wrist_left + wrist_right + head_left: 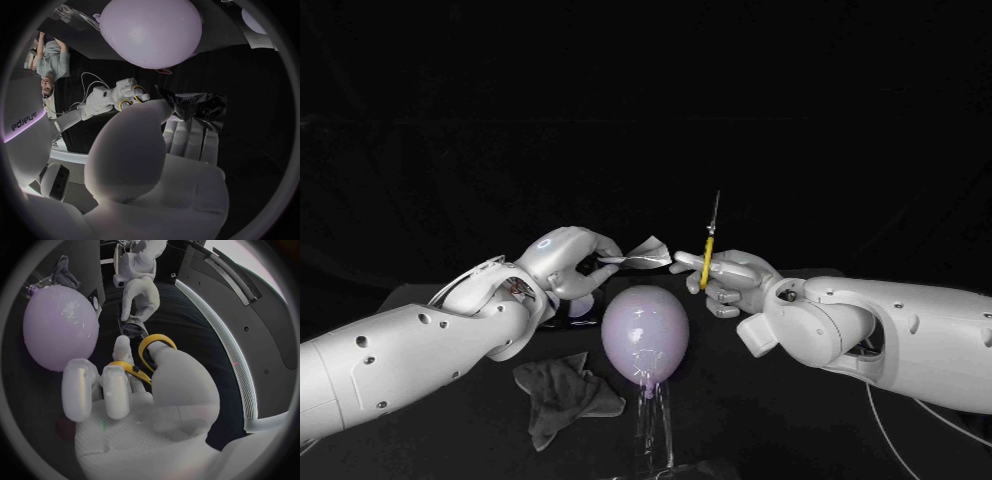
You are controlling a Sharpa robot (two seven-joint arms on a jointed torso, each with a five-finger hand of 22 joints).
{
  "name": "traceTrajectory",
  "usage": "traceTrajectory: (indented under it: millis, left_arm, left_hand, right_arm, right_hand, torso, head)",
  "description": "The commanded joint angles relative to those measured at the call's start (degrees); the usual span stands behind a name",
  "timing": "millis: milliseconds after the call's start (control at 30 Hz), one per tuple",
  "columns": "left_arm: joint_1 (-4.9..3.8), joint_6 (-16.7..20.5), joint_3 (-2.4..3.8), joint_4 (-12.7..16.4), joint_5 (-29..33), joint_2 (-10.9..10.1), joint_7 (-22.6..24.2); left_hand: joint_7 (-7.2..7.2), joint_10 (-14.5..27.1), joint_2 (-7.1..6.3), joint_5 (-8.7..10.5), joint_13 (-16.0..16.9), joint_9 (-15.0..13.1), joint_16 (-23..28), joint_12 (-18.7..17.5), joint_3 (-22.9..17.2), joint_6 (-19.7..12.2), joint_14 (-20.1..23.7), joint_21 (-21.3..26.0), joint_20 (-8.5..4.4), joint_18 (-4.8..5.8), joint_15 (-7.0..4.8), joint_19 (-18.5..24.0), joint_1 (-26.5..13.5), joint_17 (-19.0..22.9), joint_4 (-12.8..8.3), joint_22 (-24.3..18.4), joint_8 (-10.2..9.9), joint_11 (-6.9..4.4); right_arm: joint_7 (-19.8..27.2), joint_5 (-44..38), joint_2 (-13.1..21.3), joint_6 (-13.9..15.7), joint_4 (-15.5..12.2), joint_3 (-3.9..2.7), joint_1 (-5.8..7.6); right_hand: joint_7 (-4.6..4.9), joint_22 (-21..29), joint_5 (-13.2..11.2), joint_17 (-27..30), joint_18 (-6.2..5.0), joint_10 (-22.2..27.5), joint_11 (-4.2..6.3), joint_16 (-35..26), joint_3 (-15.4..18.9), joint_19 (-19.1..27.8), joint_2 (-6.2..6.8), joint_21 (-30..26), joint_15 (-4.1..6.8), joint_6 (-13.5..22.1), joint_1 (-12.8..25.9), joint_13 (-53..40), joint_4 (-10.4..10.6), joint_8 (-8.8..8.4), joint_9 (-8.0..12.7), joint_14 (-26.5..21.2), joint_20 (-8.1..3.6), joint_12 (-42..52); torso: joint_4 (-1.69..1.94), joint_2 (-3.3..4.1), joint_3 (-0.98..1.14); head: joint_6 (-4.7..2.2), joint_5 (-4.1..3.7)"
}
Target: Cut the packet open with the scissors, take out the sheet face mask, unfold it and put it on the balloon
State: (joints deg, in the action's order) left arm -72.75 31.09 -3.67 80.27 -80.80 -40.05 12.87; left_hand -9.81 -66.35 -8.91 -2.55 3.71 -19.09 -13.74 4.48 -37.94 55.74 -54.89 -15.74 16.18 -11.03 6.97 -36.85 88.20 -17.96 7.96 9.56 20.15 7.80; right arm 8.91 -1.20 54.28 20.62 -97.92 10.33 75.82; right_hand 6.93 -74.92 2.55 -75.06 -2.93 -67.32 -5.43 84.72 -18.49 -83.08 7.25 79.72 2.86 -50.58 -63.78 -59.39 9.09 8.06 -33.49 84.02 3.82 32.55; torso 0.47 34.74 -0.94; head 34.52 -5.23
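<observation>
Above the lilac oval balloon [646, 335], left hand [571, 258] is pinching the crinkled silver packet [643, 252]; right hand [730, 278], gripping yellow-handled scissors [711, 235] upright, should be bringing fingertips to its edge.

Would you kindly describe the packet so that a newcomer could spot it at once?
Start at the pale purple balloon in the centre. Just beyond it, the left hand holds the packet: small, silvery and crinkled, unlike the yellow-handled scissors in the right hand.
</observation>
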Motion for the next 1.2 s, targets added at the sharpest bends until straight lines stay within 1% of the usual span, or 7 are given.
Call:
traceTrajectory:
  millis: [33, 300, 567, 667, 933, 1067, 1200]
  left_arm:
    - [-0.13, 0.97, 0.07, 0.43, -1.94, 0.13, 0.15]
    - [-0.13, 0.58, -0.01, 0.83, -2.38, 0.3, 0.05]
    - [-0.15, 0.2, -0.37, 0.35, -3.01, 0.6, -0.2]
    - [-0.15, 0.1, -0.47, 0.38, -3.63, 0.74, -0.23]
    - [-0.16, 0.29, -0.62, 0.89, -5.11, 1.29, -0.07]
    - [-0.17, 0.65, -0.64, 1.15, -5.35, 1.41, -0.11]
    - [-0.19, 1.17, -0.65, 1.2, -5.44, 1.55, -0.17]
  left_hand:
    - [-0.11, -0.27, 0.73, -0.19, 0.05, -2.31, 0.24, -0.11, 0.04, 0.34, -0.16, -0.3, -0.07, 0.56, 0.12, 0.29, 0.05, -0.07, -0.31, 0.05, 0.31, -0.05]
    - [-0.1, -0.3, 0.74, -0.19, 0.05, -2.31, 0.25, -0.13, -0.01, 0.37, -0.16, -0.31, -0.09, 0.54, 0.12, 0.33, 0.05, -0.08, -0.36, 0.06, 0.33, -0.06]
    - [-0.08, -0.34, 0.74, -0.19, 0.06, -2.32, 0.27, -0.15, -0.06, 0.4, -0.18, -0.32, -0.14, 0.51, 0.14, 0.38, 0.04, -0.09, -0.42, 0.08, 0.34, -0.06]
    - [-0.06, -0.38, 0.73, -0.2, 0.06, -2.33, 0.28, -0.17, -0.12, 0.43, -0.2, -0.34, -0.19, 0.49, 0.13, 0.43, 0.05, -0.1, -0.5, 0.09, 0.36, -0.07]
    - [-0.04, -0.41, 0.71, -0.19, 0.06, -2.33, 0.29, -0.18, -0.15, 0.45, -0.21, -0.35, -0.23, 0.47, 0.14, 0.47, 0.05, -0.11, -0.55, 0.11, 0.37, -0.07]
    - [-0.03, -0.45, 0.7, -0.19, 0.07, -2.34, 0.3, -0.2, -0.19, 0.47, -0.22, -0.37, -0.28, 0.45, 0.15, 0.51, 0.05, -0.12, -0.61, 0.12, 0.38, -0.08]
    - [-0.05, -0.55, 0.71, -0.18, 0.08, -2.36, 0.31, -0.2, -0.19, 0.53, -0.27, -0.41, -0.3, 0.46, 0.15, 0.55, -0.08, -0.15, -0.58, 0.15, 0.42, -0.07]
  right_arm:
    - [2.61, 0.71, 0.12, -1.47, -0.32, -0.08, 0.11]
    - [2.57, 0.65, -0.41, -1.59, -0.29, -0.11, 0.18]
    - [2.35, 0.16, -0.46, -1.87, -0.96, -0.15, 0.28]
    - [2.06, 0.04, -0.65, -2.09, -1.01, -0.16, 0.31]
    - [0.93, -0.72, -1.56, -2.17, -0.7, -0.16, 0.33]
    - [-0.19, -1.68, -1.97, -1.85, -0.47, -0.16, 0.33]
    - [-1.57, -2.86, -2.16, -1.55, -0.49, -0.16, 0.33]
  right_hand:
    - [0.05, -7.54, 0.21, -2.45, 0.28, -18.47, 3.72, 0.47, 0.79, -0.4, 0.23, 0.45, -0.61, 0.33, -0.45, -0.55, 0.15, -0.5, 0.09, 3.69, 0.09, 32.52]
    - [0.06, -7.56, 0.21, -2.6, 0.27, -18.42, 3.69, 0.56, 1.22, -0.38, 0.0, 0.44, -0.65, 0.2, -0.91, -0.83, 0.31, -0.58, 0.08, 3.69, 0.14, 32.75]
    - [0.04, -7.62, 0.21, -2.88, 0.27, -18.45, 3.69, 0.69, 1.74, -0.38, -0.36, 0.46, -0.67, -0.15, -1.41, -1.6, 0.55, -0.58, 0.03, 3.71, 0.18, 33.39]
    - [0.02, -7.65, 0.21, -2.87, 0.27, -18.46, 3.7, 0.7, 1.93, -0.39, -0.51, 0.47, -0.67, -0.32, -1.6, -1.81, 0.63, -0.56, 0.01, 3.7, 0.19, 33.57]
    - [-0.05, -7.66, 0.22, -3.05, 0.25, -18.5, 3.76, 0.78, 2.31, -0.34, -1.04, 0.41, -0.64, -0.83, -2.43, -2.49, 0.7, -0.49, -0.05, 3.7, 0.19, 34.15]
    - [-0.11, -7.41, 0.23, -2.7, 0.13, -18.33, 3.8, 0.64, 1.95, -0.03, -2.24, -0.04, -0.58, -1.96, -4.97, -2.57, -0.21, -0.28, -0.12, 3.58, 0.17, 34.15]
    - [-0.25, -7.3, 0.23, -2.61, 0.06, -18.22, 3.94, 0.59, 0.15, 0.14, -4.68, -0.31, -0.5, -3.14, -7.97, -2.63, -1.48, -0.1, -0.05, 3.53, 0.13, 34.13]
  torso:
    - [-0.02, 0.02, -0.03]
    - [0.14, 0.07, -0.07]
    - [0.02, 0.01, -0.07]
    - [0.05, 0.0, -0.09]
    - [0.06, -0.01, -0.14]
    - [0.06, -0.01, -0.09]
    - [0.08, 0.03, -0.11]
  head:
    - [-0.09, -0.07]
    - [-0.07, -0.33]
    - [0.01, -0.2]
    - [-0.22, -0.63]
    - [-0.31, 0.13]
    - [-0.31, 0.07]
    - [-0.28, 0.11]
